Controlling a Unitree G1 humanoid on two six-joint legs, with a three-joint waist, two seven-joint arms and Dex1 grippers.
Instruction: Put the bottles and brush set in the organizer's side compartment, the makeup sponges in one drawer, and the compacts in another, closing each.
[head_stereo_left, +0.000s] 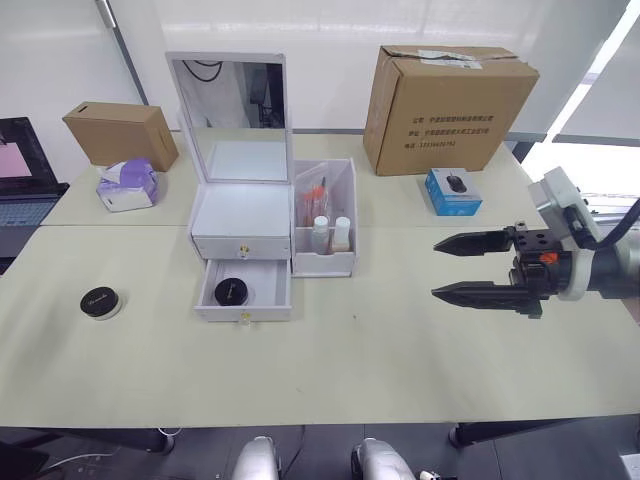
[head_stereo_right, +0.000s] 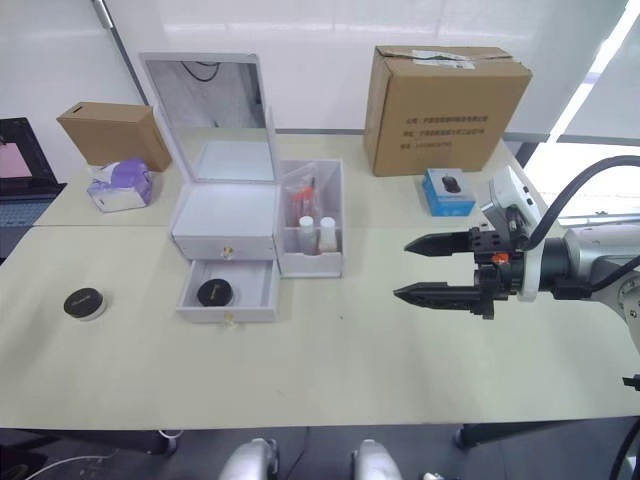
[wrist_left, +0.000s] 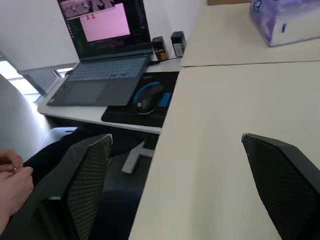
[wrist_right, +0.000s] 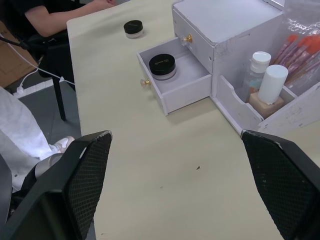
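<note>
The white organizer (head_stereo_left: 240, 212) stands at mid-table with its mirror lid upright. Its upper drawer (head_stereo_left: 241, 246) is shut; the lower drawer (head_stereo_left: 244, 303) is pulled out with one black-lidded compact (head_stereo_left: 231, 291) inside. A second compact (head_stereo_left: 101, 302) lies on the table far to the left. The side compartment (head_stereo_left: 324, 262) holds two bottles (wrist_right: 266, 84) and the brush set (head_stereo_left: 314, 194). The makeup sponges are out of view. My right gripper (head_stereo_left: 470, 268) hovers open and empty to the right of the organizer. My left gripper (wrist_left: 176, 139) is open and empty over the table's left edge.
A large cardboard box (head_stereo_left: 450, 105) and a blue mouse box (head_stereo_left: 453, 191) stand at the back right. A small cardboard box (head_stereo_left: 120, 132) and a tissue pack (head_stereo_left: 128, 185) sit back left. A laptop (wrist_left: 107, 50), a mouse (wrist_left: 149, 97) and a person's hand (wrist_left: 12, 180) lie beyond the left edge.
</note>
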